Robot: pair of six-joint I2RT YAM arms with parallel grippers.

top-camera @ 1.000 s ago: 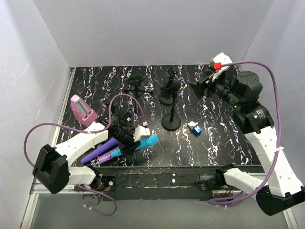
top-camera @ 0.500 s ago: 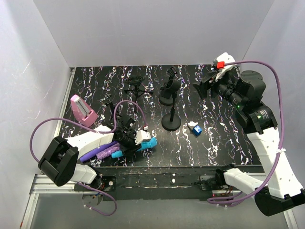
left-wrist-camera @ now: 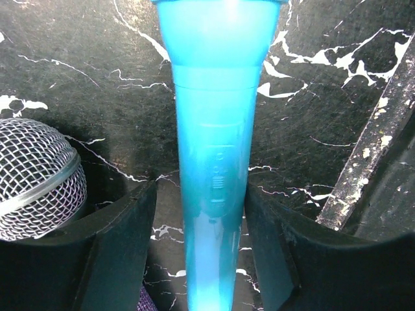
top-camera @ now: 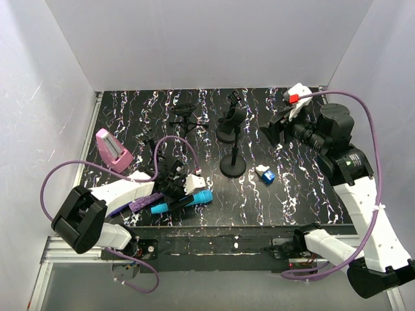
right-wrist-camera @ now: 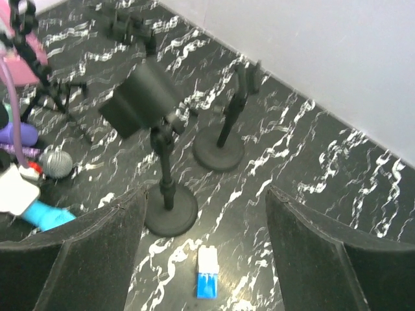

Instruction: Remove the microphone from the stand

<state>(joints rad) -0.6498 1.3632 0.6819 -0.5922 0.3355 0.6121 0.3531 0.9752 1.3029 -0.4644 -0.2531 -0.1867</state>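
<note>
The bright blue plastic microphone (left-wrist-camera: 217, 129) lies flat on the black surface with white marble veins (left-wrist-camera: 84, 78), well apart from the tall black stand with the round base (top-camera: 233, 162). Its handle runs straight between the two black fingers (left-wrist-camera: 117, 246) of the left tool (left-wrist-camera: 202, 201). The fingers are slightly spread: on one side a strip of surface shows between finger and handle, on the other side the finger is just at the handle. Just beside the outer side of one finger rests the grey metal mesh head of a second microphone (left-wrist-camera: 35, 178). A purple microphone body (top-camera: 139, 204) lies near the left tool, on the side towards the arm base.

The right tool (right-wrist-camera: 206, 194) hangs above the surface with its fingers spread wide and nothing between them. Below it, towards its left finger, stands the tall stand; beyond that is a shorter black stand (right-wrist-camera: 224, 139). A small blue and white box (right-wrist-camera: 207, 275) lies on the surface directly under the gap of the right tool.
</note>
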